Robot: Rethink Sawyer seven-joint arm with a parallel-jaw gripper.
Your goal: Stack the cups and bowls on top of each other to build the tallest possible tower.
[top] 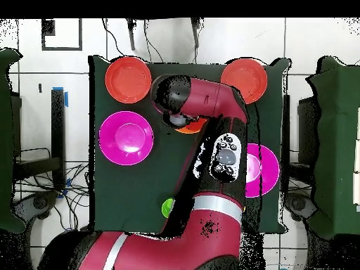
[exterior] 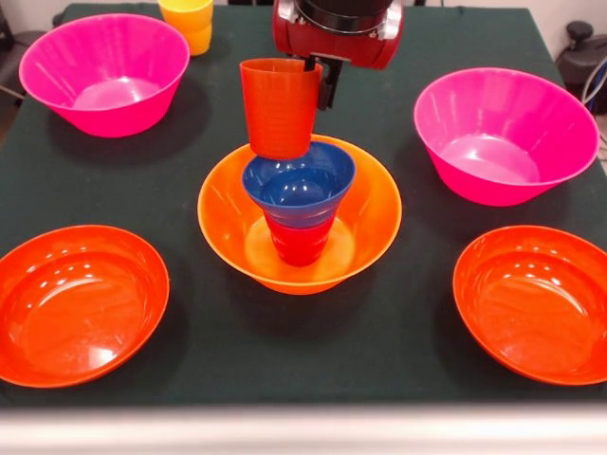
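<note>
The tower stands mid-table: a large orange bowl point(exterior: 299, 216) holds an upright red cup point(exterior: 299, 242), with the small blue bowl point(exterior: 299, 185) on top of it. My gripper point(exterior: 319, 81) comes down from above and is shut on the rim of the upright orange cup point(exterior: 279, 106). The cup hangs with its base at the blue bowl's far rim; I cannot tell whether it touches. In the overhead view the arm point(top: 211, 105) covers the tower, and only a sliver of the orange bowl point(top: 191, 128) shows. A yellow cup point(exterior: 188, 21) stands at the far edge. A green cup point(top: 167, 207) shows by the arm.
Two large pink bowls point(exterior: 106, 71) point(exterior: 503, 133) sit at the far left and at the right. Two shallow red-orange bowls point(exterior: 78, 301) point(exterior: 536, 299) sit at the near left and near right. The table's near edge point(exterior: 303, 412) runs along the bottom.
</note>
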